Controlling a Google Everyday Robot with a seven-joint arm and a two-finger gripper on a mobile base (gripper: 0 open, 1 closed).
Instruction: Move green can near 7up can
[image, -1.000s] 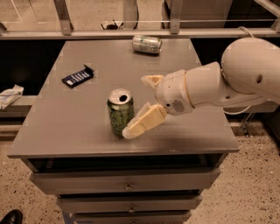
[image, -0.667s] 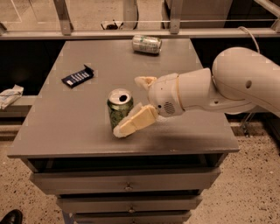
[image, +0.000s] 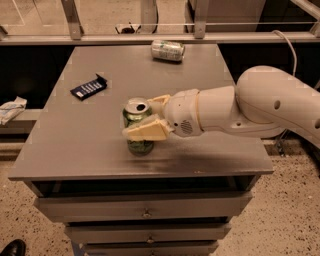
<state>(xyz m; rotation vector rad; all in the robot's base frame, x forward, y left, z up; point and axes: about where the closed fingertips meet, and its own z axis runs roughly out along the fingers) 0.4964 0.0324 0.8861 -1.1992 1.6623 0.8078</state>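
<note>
The green can (image: 137, 114) stands upright on the grey table (image: 100, 145), near the front middle. My gripper (image: 140, 117) reaches in from the right and is closing around it. One cream finger (image: 146, 132) crosses the can's front and the other finger (image: 158, 100) lies behind its top rim. The can's base rests on the table. The 7up can (image: 168, 50), pale silver with green markings, lies on its side at the table's far edge, well apart from the green can.
A dark blue snack packet (image: 88, 87) lies on the table's left part. The table top sits over drawers (image: 145, 205). A railing and shelf run behind the far edge. A white rag (image: 11, 109) lies on a ledge at left.
My gripper has moved left onto the green can and its fingers have drawn in around it. The can stands where it was.
</note>
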